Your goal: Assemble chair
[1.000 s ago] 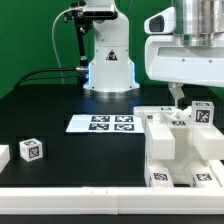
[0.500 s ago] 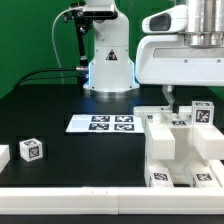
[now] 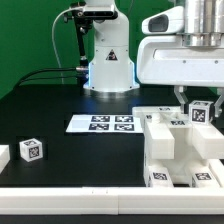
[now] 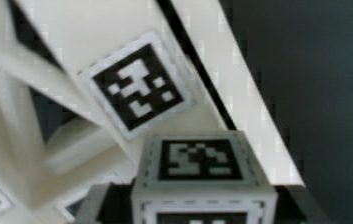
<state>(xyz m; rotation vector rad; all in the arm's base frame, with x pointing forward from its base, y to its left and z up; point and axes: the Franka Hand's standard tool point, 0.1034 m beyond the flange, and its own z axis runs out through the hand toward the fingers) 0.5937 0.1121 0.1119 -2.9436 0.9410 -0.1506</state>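
The chair [image 3: 178, 150] is a stepped white structure of tagged panels and bars at the exterior view's right. A small white tagged piece [image 3: 203, 113] stands at its back right corner. My gripper [image 3: 196, 103] has come down over that piece. In the wrist view the tagged piece [image 4: 199, 160] sits between my two dark fingers [image 4: 105, 205], which press on both its sides, so the gripper [image 4: 194, 208] is shut on it. Behind it runs a white chair panel with a large tag [image 4: 146, 82].
The marker board [image 3: 103, 123] lies on the black table in front of the robot base [image 3: 108, 60]. A loose tagged white cube [image 3: 32, 150] and another white piece [image 3: 3, 156] rest at the exterior view's left, near the front edge.
My gripper stayed over the small tagged piece, and its jaws closed from wide open onto the piece's sides.
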